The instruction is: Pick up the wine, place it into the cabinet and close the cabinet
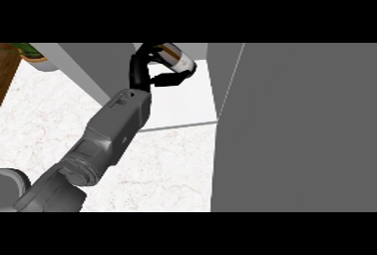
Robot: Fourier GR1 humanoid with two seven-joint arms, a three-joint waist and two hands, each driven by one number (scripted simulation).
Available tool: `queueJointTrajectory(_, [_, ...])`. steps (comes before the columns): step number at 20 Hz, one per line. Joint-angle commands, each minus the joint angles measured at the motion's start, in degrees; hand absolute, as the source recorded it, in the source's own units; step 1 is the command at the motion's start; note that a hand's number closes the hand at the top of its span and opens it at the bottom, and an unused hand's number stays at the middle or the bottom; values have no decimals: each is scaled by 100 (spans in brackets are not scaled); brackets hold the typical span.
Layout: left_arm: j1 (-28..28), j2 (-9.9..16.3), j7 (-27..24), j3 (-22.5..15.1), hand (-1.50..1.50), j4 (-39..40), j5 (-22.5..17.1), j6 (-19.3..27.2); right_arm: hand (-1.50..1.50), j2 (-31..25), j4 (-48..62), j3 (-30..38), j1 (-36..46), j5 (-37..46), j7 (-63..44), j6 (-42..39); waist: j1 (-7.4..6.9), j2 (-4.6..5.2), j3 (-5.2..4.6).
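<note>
Grey forearm (110, 134) extended over desk (44, 114) | left hand (143, 67) fingers clamped on wine (175, 56) | bottle to be set fully inside cabinet (180, 99) before release.

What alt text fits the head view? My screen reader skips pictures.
A hand on a grey forearm holds the wine bottle inside the open cabinet, above its white shelf. The grey cabinet door fills the right side; marble counter lies below.
</note>
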State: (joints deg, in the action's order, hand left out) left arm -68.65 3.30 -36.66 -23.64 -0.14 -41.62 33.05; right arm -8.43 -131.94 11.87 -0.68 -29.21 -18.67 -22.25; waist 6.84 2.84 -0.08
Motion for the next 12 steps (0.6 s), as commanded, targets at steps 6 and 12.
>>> queueJointTrajectory(6, [187, 130, 316, -168, -150, 13, 223, 228, -150, -15, 38, 35, 29, 70, 73, -47, 4, 29, -4])
queueJointTrajectory(12, [170, 153, 271, -104, -150, 11, 196, 409, -150, -55, -107, -17, -95, -68, -101, -34, 12, 15, -8])
